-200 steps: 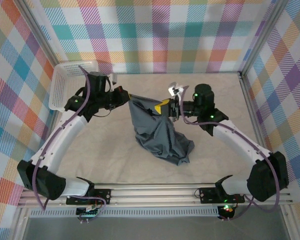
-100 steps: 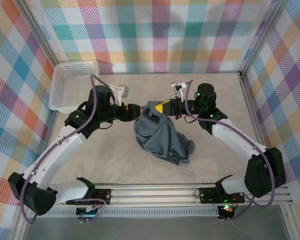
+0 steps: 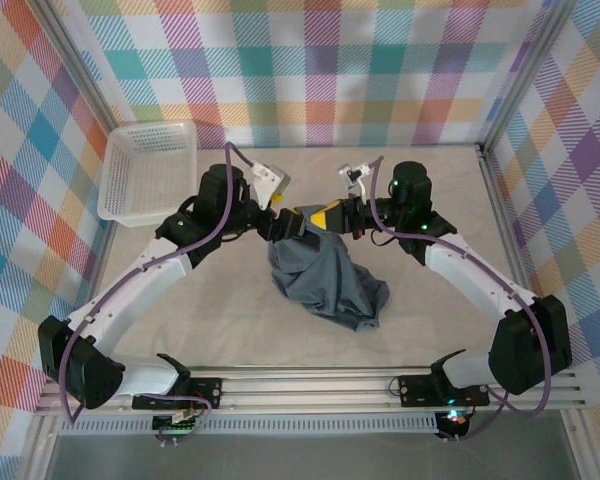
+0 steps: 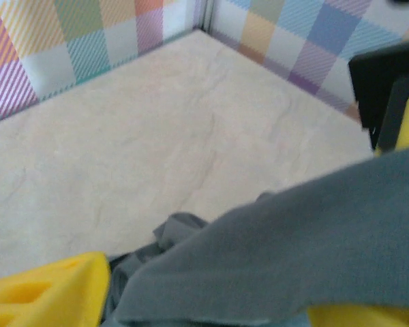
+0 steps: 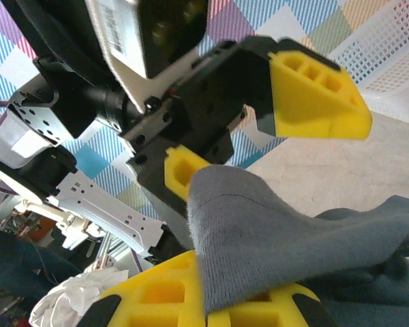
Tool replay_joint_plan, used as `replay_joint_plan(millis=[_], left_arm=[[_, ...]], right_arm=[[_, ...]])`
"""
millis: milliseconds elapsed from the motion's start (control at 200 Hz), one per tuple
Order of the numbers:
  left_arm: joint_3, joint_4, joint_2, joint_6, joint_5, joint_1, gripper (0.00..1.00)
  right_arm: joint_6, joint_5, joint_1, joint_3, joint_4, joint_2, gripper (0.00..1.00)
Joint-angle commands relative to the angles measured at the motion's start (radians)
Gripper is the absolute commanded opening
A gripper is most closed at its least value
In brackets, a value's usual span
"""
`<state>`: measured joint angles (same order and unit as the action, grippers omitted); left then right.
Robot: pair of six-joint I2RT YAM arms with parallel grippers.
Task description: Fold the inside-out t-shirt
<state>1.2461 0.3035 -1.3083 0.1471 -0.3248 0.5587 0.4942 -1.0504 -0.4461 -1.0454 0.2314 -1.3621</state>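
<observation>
Bare table (image 3: 180,320) open at 7–9 o'clock of t-shirt (image 3: 325,275), basket (image 3: 148,170) well off at 10; shirt heaped mid-table, top edge raised, R gripper (image 3: 321,216) clamped on it, L gripper (image 3: 285,222) jaws apart astride it.

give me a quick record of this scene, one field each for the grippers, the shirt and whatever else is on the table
left gripper: open, yellow fingers either side of a raised flap of the shirt
right gripper: shut on the raised top of the t-shirt
t-shirt: dark grey, bunched, top held up, the rest heaped on the table
basket: white mesh, far left corner, apart from the shirt
fold: not yet done
</observation>
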Motion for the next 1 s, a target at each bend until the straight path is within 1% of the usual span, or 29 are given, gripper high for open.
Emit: replay_joint_plan(millis=[0, 70, 105, 175, 215, 275, 285, 300, 355, 375, 400, 445, 460, 490, 525, 540, 565, 595, 640, 680, 715, 755, 830, 875, 915, 950, 995], left_arm=[[0.034, -0.079, -0.019, 0.025, -0.037, -0.003, 0.59], [0.047, -0.060, -0.030, 0.021, -0.090, -0.002, 0.54], [0.056, -0.049, -0.040, 0.013, -0.133, -0.002, 0.51], [0.076, -0.035, -0.057, -0.006, -0.217, -0.003, 0.41], [0.084, 0.000, -0.066, -0.022, -0.254, -0.003, 0.32], [0.088, 0.012, -0.069, -0.041, -0.283, -0.003, 0.15], [0.087, 0.015, -0.070, -0.044, -0.283, -0.004, 0.07], [0.087, 0.018, -0.069, -0.051, -0.281, -0.005, 0.00], [0.087, 0.013, -0.060, -0.109, -0.282, -0.019, 0.00], [0.084, 0.004, -0.055, -0.137, -0.293, -0.029, 0.00], [0.083, -0.010, -0.048, -0.187, -0.310, -0.041, 0.00], [0.088, -0.017, -0.041, -0.290, -0.320, -0.054, 0.00], [0.096, -0.017, -0.040, -0.321, -0.317, -0.054, 0.00], [0.111, -0.017, -0.049, -0.379, -0.311, -0.051, 0.00], [0.138, -0.008, -0.063, -0.452, -0.310, -0.046, 0.00], [0.151, 0.010, -0.074, -0.476, -0.313, -0.043, 0.00], [0.181, 0.046, -0.091, -0.502, -0.315, -0.036, 0.00], [0.220, 0.092, -0.113, -0.518, -0.308, -0.024, 0.00], [0.273, 0.188, -0.146, -0.526, -0.279, -0.009, 0.00], [0.309, 0.255, -0.170, -0.527, -0.252, 0.001, 0.00], [0.328, 0.295, -0.186, -0.532, -0.226, 0.006, 0.00], [0.332, 0.312, -0.198, -0.543, -0.209, 0.009, 0.00], [0.322, 0.309, -0.207, -0.572, -0.197, 0.009, 0.00], [0.320, 0.306, -0.211, -0.588, -0.191, 0.010, 0.00], [0.323, 0.306, -0.216, -0.602, -0.183, 0.012, 0.00], [0.328, 0.310, -0.221, -0.616, -0.175, 0.012, 0.00], [0.339, 0.313, -0.231, -0.637, -0.169, 0.012, 0.00]], right_arm=[[-0.022, -0.042, 0.003, -0.027, -0.008, 0.032, 0.00], [-0.022, -0.052, 0.003, -0.032, -0.004, 0.031, 0.00], [-0.018, -0.054, 0.003, -0.038, -0.008, 0.028, 0.00], [-0.008, -0.056, 0.004, -0.052, -0.020, 0.014, 0.00], [0.003, -0.056, 0.003, -0.061, -0.026, 0.003, 0.00], [0.007, -0.058, 0.004, -0.075, -0.042, -0.016, 0.00], [0.007, -0.058, 0.005, -0.077, -0.046, -0.019, 0.00], [0.004, -0.061, 0.007, -0.079, -0.051, -0.022, 0.00], [-0.026, -0.053, 0.020, -0.088, -0.089, -0.029, 0.00], [-0.044, -0.043, 0.031, -0.088, -0.109, -0.029, 0.02], [-0.069, -0.016, 0.050, -0.086, -0.135, -0.027, 0.07], [-0.132, 0.075, 0.090, -0.071, -0.194, -0.025, 0.25], [-0.163, 0.122, 0.102, -0.064, -0.219, -0.027, 0.29], [-0.223, 0.238, 0.120, -0.058, -0.275, -0.035, 0.29], [-0.303, 0.375, 0.128, -0.075, -0.361, -0.058, 0.25], [-0.336, 0.415, 0.127, -0.090, -0.397, -0.070, 0.23], [-0.378, 0.451, 0.128, -0.124, -0.449, -0.091, 0.23], [-0.393, 0.458, 0.128, -0.161, -0.496, -0.107, 0.24], [-0.364, 0.424, 0.127, -0.178, -0.482, -0.103, 0.26], [-0.306, 0.399, 0.126, -0.147, -0.402, -0.070, 0.30], [-0.264, 0.409, 0.126, -0.106, -0.334, -0.029, 0.34], [-0.238, 0.466, 0.119, -0.062, -0.298, 0.031, 0.36], [-0.239, 0.638, 0.070, 0.018, -0.295, 0.154, 0.36], [-0.216, 0.748, 0.015, 0.060, -0.310, 0.221, 0.35], [-0.164, 0.839, -0.040, 0.079, -0.339, 0.267, 0.34], [-0.109, 0.889, -0.088, 0.088, -0.362, 0.297, 0.34], [-0.033, 0.925, -0.151, 0.092, -0.381, 0.318, 0.33]])
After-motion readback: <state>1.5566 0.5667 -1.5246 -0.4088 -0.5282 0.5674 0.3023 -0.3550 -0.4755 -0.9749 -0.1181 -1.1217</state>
